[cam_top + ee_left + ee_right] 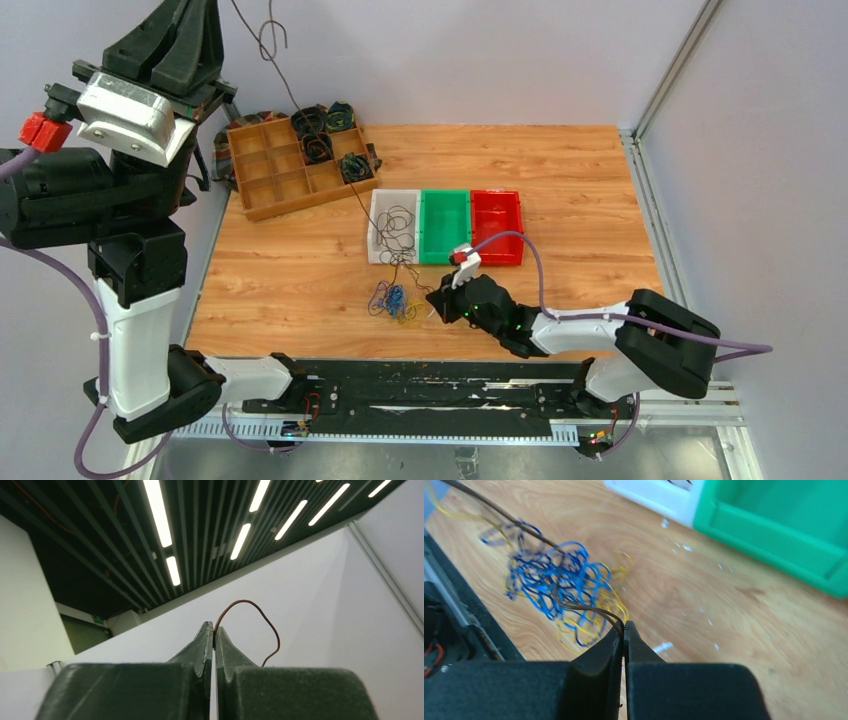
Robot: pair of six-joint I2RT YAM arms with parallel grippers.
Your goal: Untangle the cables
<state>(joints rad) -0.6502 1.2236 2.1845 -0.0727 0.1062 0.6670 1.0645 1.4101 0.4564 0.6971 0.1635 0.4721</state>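
A tangle of blue and yellow cables (392,300) lies on the wooden table near its front edge; it also shows in the right wrist view (559,585). A thin dark brown cable (330,150) rises from the tangle up to the top left. My left gripper (214,630) is raised high and shut on this cable (260,615), which loops out of the fingertips. My right gripper (436,298) sits low at the tangle's right side, shut (624,626) on the dark cable (499,512) where it leaves the tangle.
A white bin (375,225) holding loose black cables, a green bin (445,225) and a red bin (497,225) stand in a row behind the tangle. A wooden divided tray (270,180) with dark coiled bundles stands at the back left.
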